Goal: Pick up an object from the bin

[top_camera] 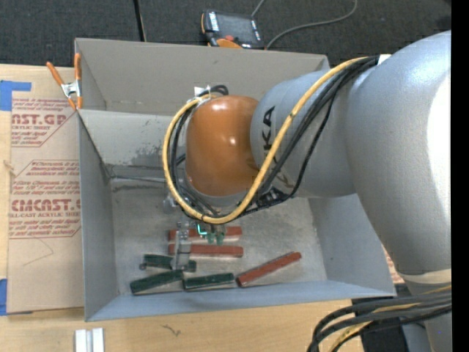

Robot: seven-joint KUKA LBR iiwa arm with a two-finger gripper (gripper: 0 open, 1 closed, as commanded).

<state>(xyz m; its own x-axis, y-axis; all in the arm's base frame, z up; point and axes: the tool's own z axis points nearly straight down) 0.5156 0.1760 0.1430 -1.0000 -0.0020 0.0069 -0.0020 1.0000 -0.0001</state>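
Note:
My gripper (182,252) is low in the bin, under the arm's orange cover, right over two red sticks lying side by side near the middle of the floor. The nearer red stick (214,251) lies flat, and its left end is crossed by the gripper. The farther red stick (230,232) is partly hidden beneath the gripper. A short dark green stick (163,262) lies just to the left and in front of the gripper.
Two more dark green sticks (155,282) (209,280) lie end to end along the bin's front wall. A third red stick (269,268) lies slanted at the front right. The arm's bulk covers the bin's right and back.

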